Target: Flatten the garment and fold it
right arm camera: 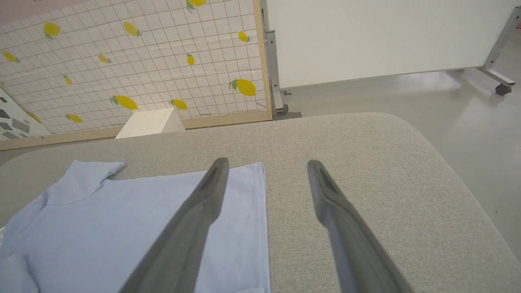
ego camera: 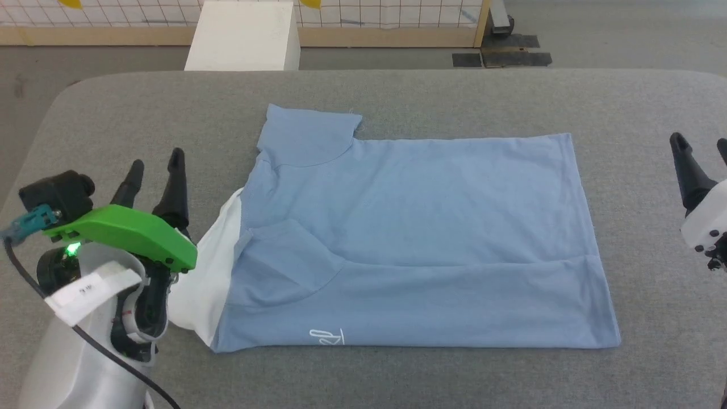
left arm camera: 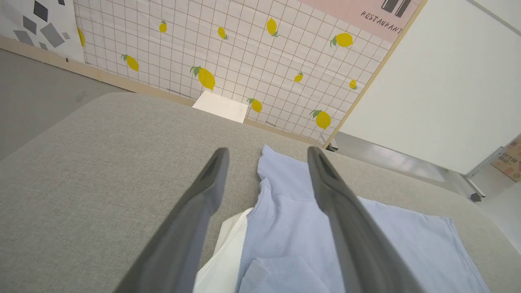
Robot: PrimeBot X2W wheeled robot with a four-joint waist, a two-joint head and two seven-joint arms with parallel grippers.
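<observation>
The garment (ego camera: 420, 227) lies on the grey padded table (ego camera: 431, 96), folded lengthwise with its near part laid over the rest. Its white collar (ego camera: 210, 272) points left and a white logo (ego camera: 328, 337) shows at the near edge. One sleeve (ego camera: 309, 133) sticks out at the far left. My left gripper (ego camera: 156, 162) hovers open just left of the collar, nothing between its fingers. At the right edge of the head view my right gripper (ego camera: 700, 145) stands open, clear of the hem. The shirt (left arm camera: 285, 228) also shows in the left wrist view, and its hem (right arm camera: 252, 211) in the right wrist view.
A white box (ego camera: 244, 34) stands on the floor beyond the table's far edge, before a lemon-patterned grid panel (left arm camera: 228, 53). A white partition on wheeled legs (right arm camera: 386, 36) stands further right. Bare table cloth surrounds the shirt on all sides.
</observation>
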